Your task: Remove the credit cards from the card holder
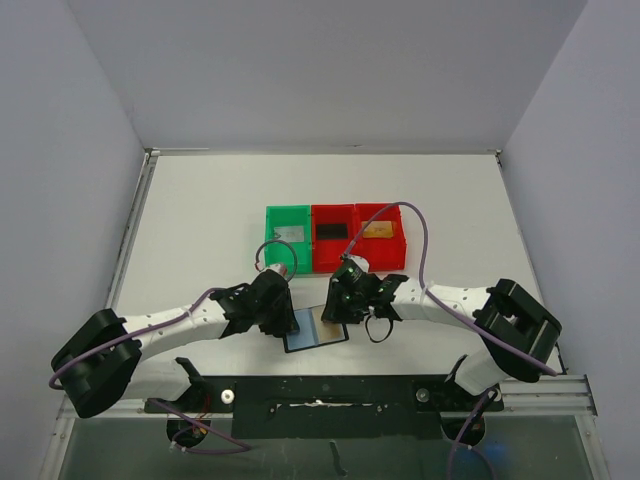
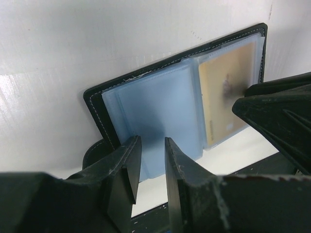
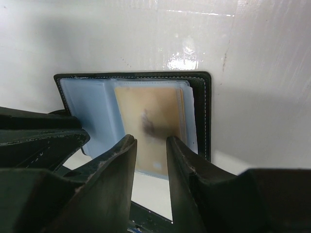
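Holder (image 1: pixel 316 332): laid open on table (image 1: pixel 200 220), between grippers.
Gold card (image 3: pixel 150 121): seated in its sleeve.
Left gripper (image 2: pixel 151 145): jaws narrow at blue sleeve (image 2: pixel 160 107); grip unclear.
Right gripper (image 3: pixel 151 143): jaws narrow at gold card; grip unclear.

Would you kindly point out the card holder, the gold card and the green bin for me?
card holder (image 2: pixel 160 102), left wrist view, on its bluish inner pocket.
gold card (image 3: pixel 150 116), right wrist view, on its middle, inside the clear sleeve.
green bin (image 1: pixel 289 209), top external view, on its far rim.

black card holder (image 2: pixel 160 111) open flat on table (image 1: pixel 200 220), bluish pockets up; gold card (image 3: pixel 150 121) in right pocket
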{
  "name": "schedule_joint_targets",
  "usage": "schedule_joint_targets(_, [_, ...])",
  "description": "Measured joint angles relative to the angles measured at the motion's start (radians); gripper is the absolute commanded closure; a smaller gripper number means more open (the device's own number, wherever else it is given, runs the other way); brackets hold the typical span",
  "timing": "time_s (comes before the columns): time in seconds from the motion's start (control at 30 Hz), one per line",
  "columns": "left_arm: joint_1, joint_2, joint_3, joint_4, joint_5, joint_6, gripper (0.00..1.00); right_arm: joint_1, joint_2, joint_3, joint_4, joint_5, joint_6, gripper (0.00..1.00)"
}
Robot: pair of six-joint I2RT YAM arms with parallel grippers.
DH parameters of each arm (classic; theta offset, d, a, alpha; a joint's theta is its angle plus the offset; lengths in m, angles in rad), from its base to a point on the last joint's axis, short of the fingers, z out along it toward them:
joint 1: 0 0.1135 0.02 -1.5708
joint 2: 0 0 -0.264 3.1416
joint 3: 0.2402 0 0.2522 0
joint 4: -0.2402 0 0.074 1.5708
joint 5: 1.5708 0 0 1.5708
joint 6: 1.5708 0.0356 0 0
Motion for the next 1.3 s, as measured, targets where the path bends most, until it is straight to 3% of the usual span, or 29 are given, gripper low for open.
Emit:
schedule_joint_targets(0.27, [0.0,0.003,0.0,0.004,0.002,0.0,0.75,0.013,0.0,0.058,-0.092,0.052,-0.009,0.54])
schedule_joint_targets(0.6, [-0.002,0.0,0.009,-0.003,-0.002,-0.001,0.58,0.032,0.062,0.1,-0.134,0.078,-0.025,0.53])
schedule_joint_targets(1.3, [-0.003,-0.029,0.011,-0.089,-0.075,-0.007,0.58,0.061,0.129,0.178,-0.207,0.125,-0.025,0.46])
